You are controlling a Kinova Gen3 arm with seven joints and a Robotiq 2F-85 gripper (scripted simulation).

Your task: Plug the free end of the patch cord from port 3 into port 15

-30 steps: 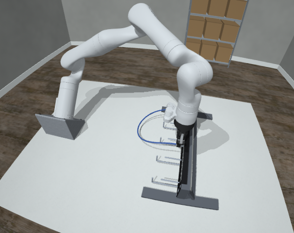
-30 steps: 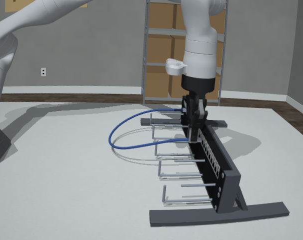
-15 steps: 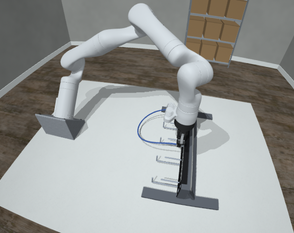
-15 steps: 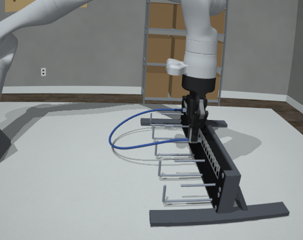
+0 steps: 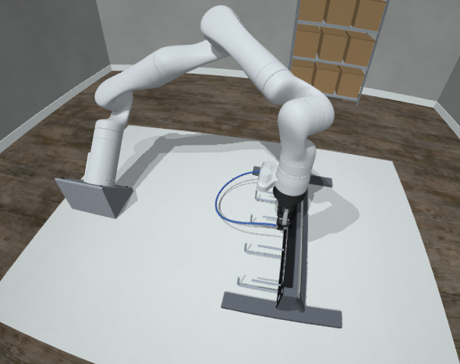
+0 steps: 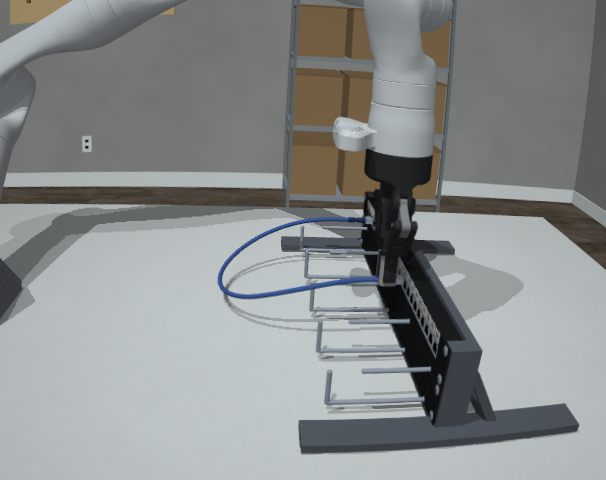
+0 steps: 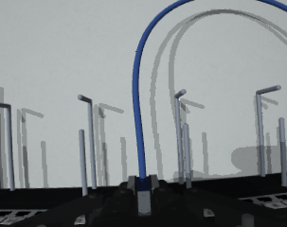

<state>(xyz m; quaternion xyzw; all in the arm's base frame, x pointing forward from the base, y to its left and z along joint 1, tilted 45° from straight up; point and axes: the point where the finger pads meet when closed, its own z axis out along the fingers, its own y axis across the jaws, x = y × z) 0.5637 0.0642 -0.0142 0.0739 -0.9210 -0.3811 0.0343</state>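
The blue patch cord (image 5: 219,197) (image 6: 225,268) (image 7: 136,99) loops out from the far end of the black patch panel (image 5: 288,258) (image 6: 422,320) and bends back to it. My gripper (image 5: 281,224) (image 6: 389,276) (image 7: 143,186) points straight down at the panel's face and is shut on the cord's free-end plug (image 7: 143,202) (image 6: 384,280). The plug sits right at the panel's face, roughly at mid length. I cannot tell which port it is at, nor how deep it is. The cord's other end (image 6: 366,220) is plugged in near the far end.
The rack stands on two flat grey feet (image 5: 281,311) (image 6: 437,428). Several grey L-shaped cable-guide rods (image 5: 257,252) (image 6: 355,351) (image 7: 88,142) stick out from the panel's face, on both sides of the cord. The arm's base (image 5: 95,196) stands at the left. A shelf of boxes (image 5: 336,47) is behind the table.
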